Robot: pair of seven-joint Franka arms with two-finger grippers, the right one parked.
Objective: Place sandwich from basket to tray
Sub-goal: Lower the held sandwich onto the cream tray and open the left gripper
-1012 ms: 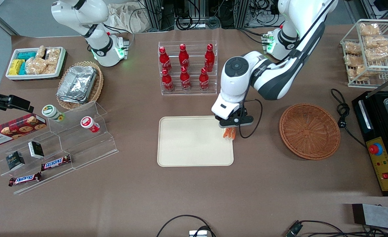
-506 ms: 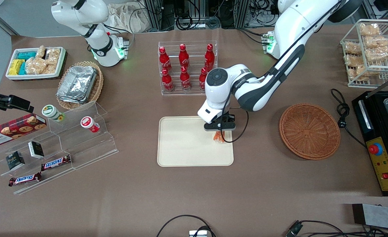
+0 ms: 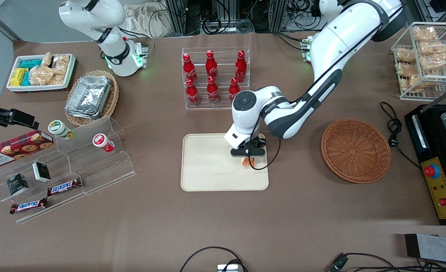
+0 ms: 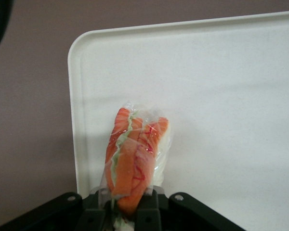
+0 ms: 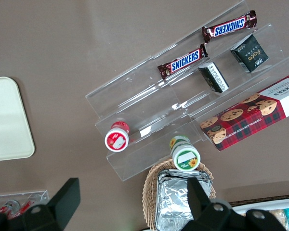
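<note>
The sandwich (image 3: 248, 162) is a clear-wrapped wedge with orange and green filling. My left gripper (image 3: 248, 155) is shut on it and holds it low over the cream-beige tray (image 3: 211, 166), near the tray's edge toward the working arm's end. In the left wrist view the sandwich (image 4: 135, 156) hangs between the fingers of my gripper (image 4: 130, 207), over the tray (image 4: 221, 96) near a rounded corner. The round reddish-brown wicker basket (image 3: 355, 150) sits beside the tray toward the working arm's end and holds nothing.
A clear rack of red bottles (image 3: 215, 77) stands farther from the camera than the tray. A clear stepped display (image 3: 68, 166) with snacks and a foil-container basket (image 3: 90, 97) lie toward the parked arm's end. A wire rack of bagged snacks (image 3: 425, 56) and a black appliance (image 3: 440, 158) are toward the working arm's end.
My gripper has carried the sandwich from the tray's edge inward over the tray and lower toward its surface. The sandwich stays held.
</note>
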